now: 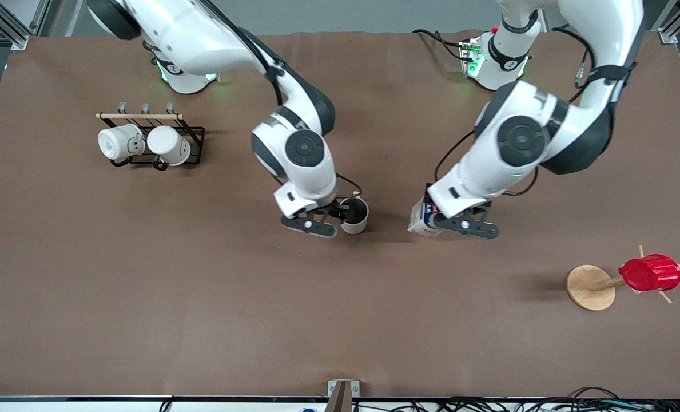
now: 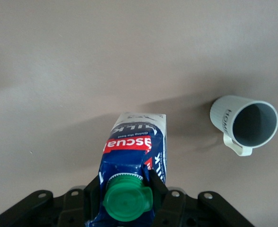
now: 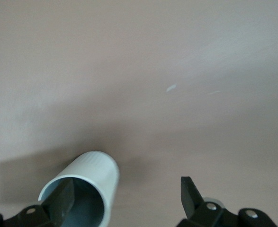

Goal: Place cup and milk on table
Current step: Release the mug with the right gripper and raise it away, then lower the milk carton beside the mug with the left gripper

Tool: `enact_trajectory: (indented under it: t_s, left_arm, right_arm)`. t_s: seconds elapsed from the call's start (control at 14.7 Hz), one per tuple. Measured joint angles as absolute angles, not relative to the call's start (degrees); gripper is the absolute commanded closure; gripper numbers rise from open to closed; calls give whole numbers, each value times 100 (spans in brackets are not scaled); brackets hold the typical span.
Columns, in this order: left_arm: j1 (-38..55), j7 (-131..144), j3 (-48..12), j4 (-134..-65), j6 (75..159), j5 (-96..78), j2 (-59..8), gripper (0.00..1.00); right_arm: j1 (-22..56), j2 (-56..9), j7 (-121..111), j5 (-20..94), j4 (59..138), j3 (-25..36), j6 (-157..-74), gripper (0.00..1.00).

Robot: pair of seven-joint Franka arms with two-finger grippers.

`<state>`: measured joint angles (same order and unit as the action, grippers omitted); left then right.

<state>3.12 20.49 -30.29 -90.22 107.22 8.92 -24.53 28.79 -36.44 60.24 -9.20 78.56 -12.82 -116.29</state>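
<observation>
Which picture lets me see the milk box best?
The left wrist view: the milk is in its lower middle, label and green cap clear. The front view shows only a corner under the left gripper. The right wrist view shows none.

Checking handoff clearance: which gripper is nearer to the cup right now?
Right. The right gripper is at the cup, fingers above it, jaws open. The left gripper is apart, toward the left arm's end, shut on the milk.

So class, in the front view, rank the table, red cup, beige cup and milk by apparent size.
1. table, by far.
2. red cup.
3. beige cup and milk: both partly hidden by the grippers, so too unsure to rank.
</observation>
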Motion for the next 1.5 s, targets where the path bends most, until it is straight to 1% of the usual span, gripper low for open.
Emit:
enact_trajectory:
  t_s: [0.14, 0.27, 0.41, 0.54, 0.68, 0.95, 1.16, 1.29, 1.5]
  left_arm:
    - [362, 2450, -3318, -8720, 10578, 1073, -2853, 95]
    - [421, 2732, -3430, -8560, 10554, 1107, -3122, 95]
    - [481, 3076, -3448, -8498, 10554, 1120, -3243, 95]
    - [519, 3526, -3465, -8477, 10554, 1280, -3279, 95]
    - [538, 3866, -3486, -8476, 10553, 1488, -3294, 95]
    - [602, 4159, -3588, -8488, 10534, 1606, -3332, 96]
    - [612, 4163, -3729, -8591, 10568, 1909, -3375, 97]
    - [616, 4164, -3815, -8651, 10618, 1991, -3408, 97]
    - [609, 4161, -3865, -8752, 10728, 2006, -3427, 97]
  right_arm:
    - [2465, -2918, 5992, -921, 7885, -1278, -10900, 0]
    - [1961, -2208, 5611, -924, 7993, -1274, -10218, 0]
    - [1477, -1679, 4770, -924, 8110, -1264, -9664, 0]
    - [1017, -1314, 3899, -925, 8190, -1228, -9284, 0]
    - [713, -1049, 3155, -909, 8218, -1060, -9063, 0]
    - [651, -548, 1643, -344, 8221, -123, -8584, 0]
    - [625, -279, 529, -279, 8209, 451, -8401, 0]
    - [619, -230, 98, -268, 8167, 657, -8361, 0]
    - [630, -237, 27, -262, 8160, 660, -8281, 0]
